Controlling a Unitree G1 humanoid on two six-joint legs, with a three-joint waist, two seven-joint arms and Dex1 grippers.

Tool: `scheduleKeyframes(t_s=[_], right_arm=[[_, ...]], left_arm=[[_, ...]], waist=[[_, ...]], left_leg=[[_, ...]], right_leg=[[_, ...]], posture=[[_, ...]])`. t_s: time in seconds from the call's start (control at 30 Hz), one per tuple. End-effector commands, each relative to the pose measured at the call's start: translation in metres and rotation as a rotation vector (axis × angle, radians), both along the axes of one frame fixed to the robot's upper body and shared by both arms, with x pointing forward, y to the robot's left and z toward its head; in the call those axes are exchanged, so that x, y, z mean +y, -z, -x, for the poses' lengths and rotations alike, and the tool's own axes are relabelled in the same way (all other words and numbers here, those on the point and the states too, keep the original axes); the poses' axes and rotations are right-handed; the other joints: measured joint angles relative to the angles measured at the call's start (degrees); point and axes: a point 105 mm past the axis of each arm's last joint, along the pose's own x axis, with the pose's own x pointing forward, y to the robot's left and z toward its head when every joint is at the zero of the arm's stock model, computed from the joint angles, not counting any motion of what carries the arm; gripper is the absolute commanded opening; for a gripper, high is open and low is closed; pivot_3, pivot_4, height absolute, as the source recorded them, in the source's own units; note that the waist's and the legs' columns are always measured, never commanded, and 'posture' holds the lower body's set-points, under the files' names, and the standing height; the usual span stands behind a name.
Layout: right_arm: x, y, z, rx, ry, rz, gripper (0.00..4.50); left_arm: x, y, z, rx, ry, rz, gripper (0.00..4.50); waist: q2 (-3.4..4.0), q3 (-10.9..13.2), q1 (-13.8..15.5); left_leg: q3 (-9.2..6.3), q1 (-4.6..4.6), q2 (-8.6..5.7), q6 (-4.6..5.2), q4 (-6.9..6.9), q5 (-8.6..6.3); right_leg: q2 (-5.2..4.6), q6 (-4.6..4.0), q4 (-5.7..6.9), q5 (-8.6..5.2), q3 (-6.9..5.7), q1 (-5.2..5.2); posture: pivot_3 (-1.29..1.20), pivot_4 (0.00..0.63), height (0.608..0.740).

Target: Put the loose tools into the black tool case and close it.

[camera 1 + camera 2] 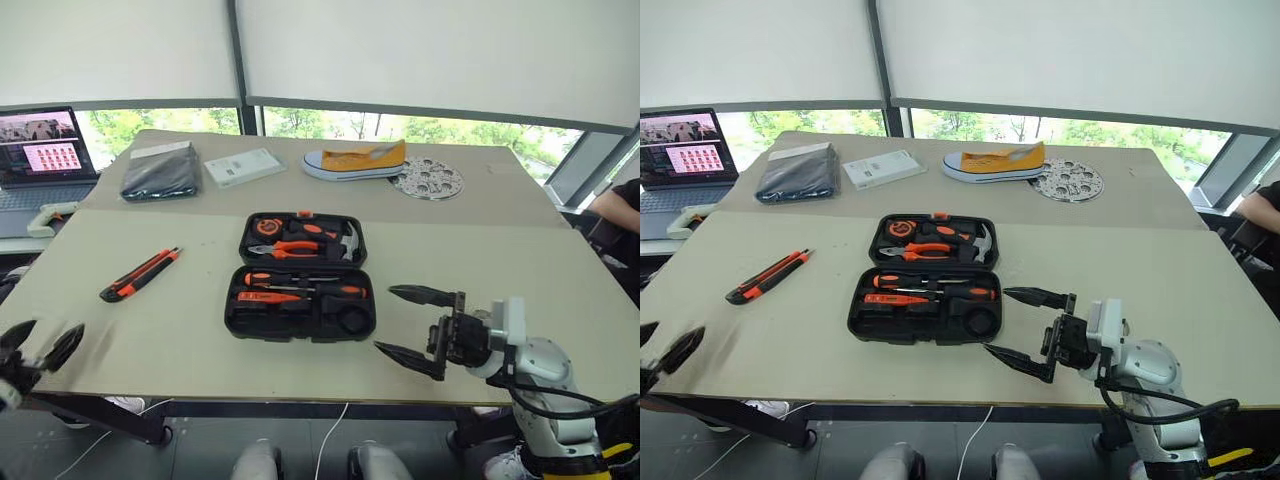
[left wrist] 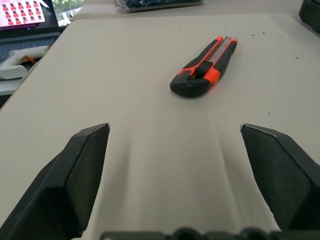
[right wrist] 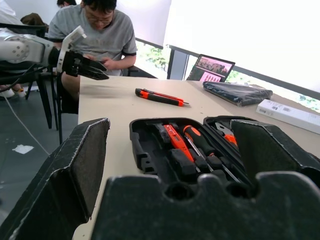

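The black tool case [image 1: 300, 290] lies open at the table's middle. Two orange-black screwdrivers [image 1: 305, 282] rest in its near half; pliers, a hammer and a tape measure fill the far half [image 1: 303, 238]. The orange-and-black utility knife [image 1: 140, 274] lies loose on the table left of the case, also the knife [image 2: 204, 67] ahead of my left gripper. My left gripper [image 1: 40, 345] hovers open at the table's near left edge, a short way from the knife, holding nothing. My right gripper [image 1: 415, 325] stands open and empty just right of the case [image 3: 185, 150], pointing at it.
A laptop [image 1: 45, 150] and a white handheld device [image 1: 50, 215] sit at the far left. Along the back lie a dark grey pouch [image 1: 160, 172], a white box [image 1: 243, 166], a yellow shoe [image 1: 356, 160] and a perforated disc [image 1: 428, 180]. A seated person [image 3: 100, 30] is beyond the table's left end.
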Motion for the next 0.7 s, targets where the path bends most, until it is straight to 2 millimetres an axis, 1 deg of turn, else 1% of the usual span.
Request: scheduleKeyframes(t_s=[0.03, 0.07, 0.1, 0.13, 0.17, 0.27, 0.3, 0.37, 0.43, 0.53, 0.6, 0.63, 0.67, 0.7], right_arm=[[0.007, -0.015, 0.000, -0.065, -0.006, -0.006, 4.50], [0.009, -0.017, 0.000, -0.070, -0.009, -0.008, 4.50], [0.011, -0.018, 0.000, -0.074, -0.012, -0.012, 4.50], [0.012, -0.019, 0.000, -0.076, -0.014, -0.014, 4.50], [0.013, -0.020, 0.000, -0.078, -0.017, -0.015, 4.50], [0.015, -0.023, 0.001, -0.082, -0.020, -0.014, 4.50], [0.015, -0.024, 0.001, -0.083, -0.019, -0.014, 4.50], [0.014, -0.026, 0.003, -0.080, -0.027, -0.004, 4.50], [0.012, -0.029, 0.005, -0.080, -0.029, 0.003, 4.50], [0.011, -0.036, 0.005, -0.091, -0.033, 0.004, 4.50], [0.012, -0.040, 0.006, -0.103, -0.038, 0.009, 4.50], [0.012, -0.041, 0.006, -0.106, -0.039, 0.010, 4.50], [0.012, -0.042, 0.006, -0.109, -0.038, 0.011, 4.50], [0.010, -0.042, 0.005, -0.111, -0.034, 0.014, 4.50]], left_arm=[[-0.010, -0.013, -0.036, 0.053, 0.073, -0.028, 4.49], [-0.012, -0.013, -0.047, 0.081, 0.088, -0.044, 4.49], [-0.012, -0.013, -0.058, 0.105, 0.090, -0.096, 4.49], [-0.012, -0.013, -0.065, 0.121, 0.091, -0.134, 4.49], [-0.016, -0.011, -0.073, 0.156, 0.119, -0.160, 4.49], [-0.026, -0.007, -0.098, 0.228, 0.150, -0.127, 4.49], [-0.027, -0.004, -0.102, 0.252, 0.150, -0.138, 4.49], [-0.029, 0.006, -0.110, 0.332, 0.155, -0.150, 4.49], [-0.031, 0.014, -0.112, 0.383, 0.165, -0.143, 4.49], [-0.032, 0.023, -0.112, 0.440, 0.166, -0.110, 3.70], [-0.032, 0.028, -0.109, 0.472, 0.170, -0.083, 3.00], [-0.032, 0.029, -0.109, 0.471, 0.173, -0.076, 2.75], [-0.036, 0.023, -0.111, 0.416, 0.196, -0.032, 2.34], [-0.035, 0.014, -0.114, 0.354, 0.186, 0.025, 2.00]], waist=[[-0.02, 0.0, 0.0], [-0.04, 0.0, -0.2], [-0.06, 0.0, -0.3], [-0.07, 0.0, -0.3], [-0.09, -0.1, -0.6], [-0.11, -0.1, -0.8], [-0.11, -0.1, -0.8], [-0.12, -0.1, -0.8], [-0.12, -0.1, -0.9], [-0.12, -0.1, -0.9], [-0.12, -0.1, -0.9], [-0.11, -0.1, -1.0], [-0.11, -0.1, -1.0], [-0.11, -0.1, -1.0]], left_leg=[[-0.01, -0.02, 0.00, 0.00, 0.00, 0.00], [0.05, -0.08, -0.06, 0.00, 0.00, 0.02], [0.06, -0.18, -0.07, 0.02, 0.01, 0.04], [0.09, -0.19, -0.06, 0.13, 0.00, 0.12], [0.11, -0.19, -0.11, 0.45, 0.00, 0.31], [0.19, -0.26, -0.09, 0.37, -0.09, 0.23], [0.18, -0.30, -0.06, 0.35, -0.10, 0.19], [0.16, -0.35, -0.01, 0.32, -0.11, 0.11], [0.16, -0.37, 0.00, 0.30, -0.12, 0.07], [0.17, -0.32, 0.01, 0.29, -0.12, 0.02], [0.17, -0.28, 0.01, 0.29, -0.11, 0.02], [0.16, -0.26, 0.01, 0.29, -0.09, 0.03], [0.16, -0.22, 0.00, 0.28, -0.09, 0.03], [0.16, -0.18, 0.00, 0.28, -0.08, 0.03]], right_leg=[[0.00, -0.01, 0.00, 0.00, -0.01, 0.00], [0.03, -0.02, -0.02, 0.02, 0.01, 0.05], [0.05, -0.03, -0.03, 0.03, 0.01, 0.09], [0.07, -0.24, -0.04, 0.18, 0.05, 0.07], [0.07, -0.10, -0.02, 0.31, 0.05, 0.10], [0.17, -0.05, -0.02, 0.26, 0.08, 0.01], [0.23, -0.06, -0.02, 0.25, 0.08, -0.01], [0.35, -0.06, -0.02, 0.23, 0.10, -0.06], [0.40, -0.05, -0.04, 0.18, 0.13, -0.07], [0.40, -0.04, -0.02, 0.14, 0.16, -0.04], [0.40, -0.03, 0.02, 0.14, 0.18, -0.01], [0.40, -0.03, 0.03, 0.14, 0.19, 0.00], [0.40, -0.02, 0.03, 0.13, 0.20, 0.02], [0.40, -0.02, 0.04, 0.13, 0.22, 0.05]], posture=[[0.00, 0.150, 0.740], [0.00, 0.150, 0.740], [0.00, 0.150, 0.740], [0.00, 0.150, 0.740], [0.00, 0.150, 0.740], [0.00, 0.150, 0.740], [0.00, 0.150, 0.740], [0.00, 0.150, 0.740], [0.00, 0.150, 0.740], [0.00, 0.150, 0.740], [0.00, 0.150, 0.740], [0.00, 0.150, 0.740], [0.00, 0.150, 0.740], [0.00, 0.150, 0.740]])
